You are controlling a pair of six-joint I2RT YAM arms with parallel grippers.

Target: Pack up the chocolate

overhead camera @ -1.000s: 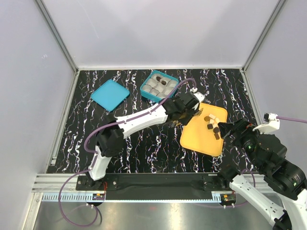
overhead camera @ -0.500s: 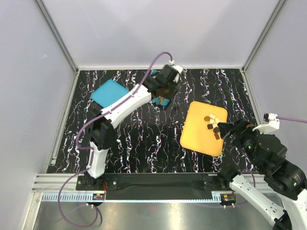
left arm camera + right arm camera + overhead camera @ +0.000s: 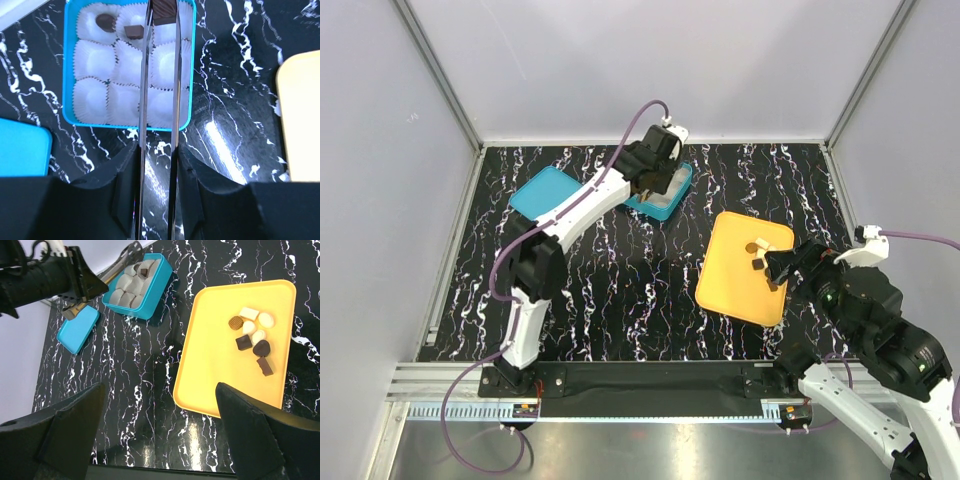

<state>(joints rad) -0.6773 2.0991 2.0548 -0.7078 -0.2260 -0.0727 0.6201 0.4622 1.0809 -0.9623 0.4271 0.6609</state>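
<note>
Several chocolate pieces [image 3: 252,335], dark brown and pale cream, lie on the yellow tray [image 3: 220,365], also seen from above [image 3: 760,262]. The blue box [image 3: 67,75] holds white paper cups; two dark pieces [image 3: 105,21] sit in its far cups. My left gripper [image 3: 162,22] has long metal blades shut on a brown chocolate piece [image 3: 164,9], held over the box's far right cup. From above, the left gripper [image 3: 655,172] is over the box [image 3: 672,205]. My right gripper [image 3: 160,440] is open and empty, high above the table beside the tray's right edge.
The blue lid [image 3: 548,195] lies left of the box, also in the right wrist view [image 3: 77,330]. The yellow tray [image 3: 735,275] lies right of centre. The left arm [image 3: 575,215] stretches diagonally across the black marbled table. Walls close in the back and sides.
My left arm swung from the yellow tray to the blue box, carrying a brown piece in its blades. The right gripper shifted slightly.
</note>
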